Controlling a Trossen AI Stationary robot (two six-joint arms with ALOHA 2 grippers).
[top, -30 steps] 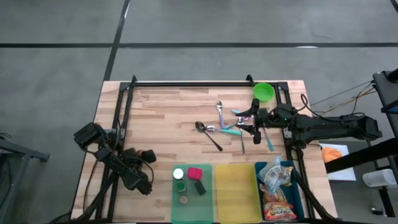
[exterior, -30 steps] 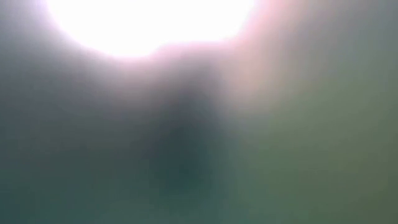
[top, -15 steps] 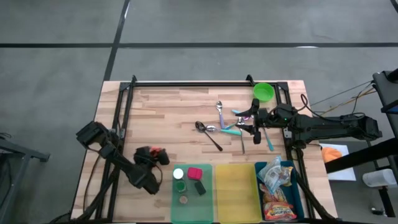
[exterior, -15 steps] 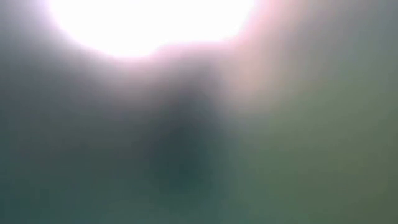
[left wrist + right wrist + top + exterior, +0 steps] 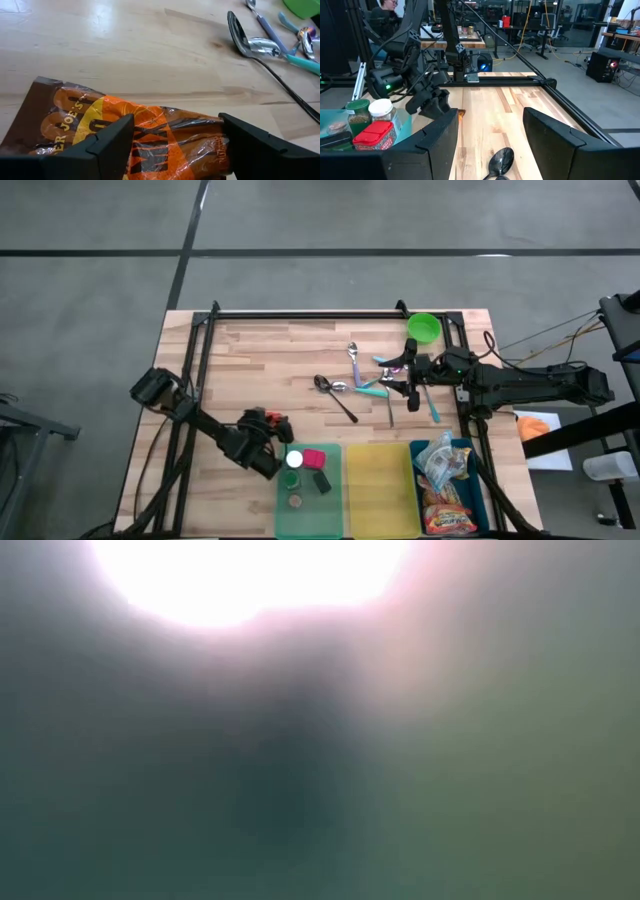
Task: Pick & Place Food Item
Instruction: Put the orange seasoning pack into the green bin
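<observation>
We note a brown and orange snack packet (image 5: 125, 135) with white lettering, lying on the pale wood-grain table (image 5: 270, 360). The bins run green (image 5: 283, 515), yellow (image 5: 378, 480) and blue (image 5: 417, 450). In the green bin we see a red-lidded jar (image 5: 376, 134) and a white-capped jar (image 5: 382, 107). A bright green cup (image 5: 424, 328) and teal-handled cutlery (image 5: 376, 389) complete the palette.

Landmark: green plastic bin (image 5: 310, 520) at the wooden surface's (image 5: 270, 370) near edge.
Left of it: orange-and-brown snack packet (image 5: 145, 137) between the left gripper's (image 5: 268, 425) fingers (image 5: 107, 142).
In it: white-lidded jar (image 5: 287, 459), red-lidded container (image 5: 314, 458).
Right: yellow bin (image 5: 378, 490), then blue bin (image 5: 452, 490) with packets.
Behind: metal spoons (image 5: 350, 385), right gripper (image 5: 398, 377), green cup (image 5: 424, 328).
</observation>
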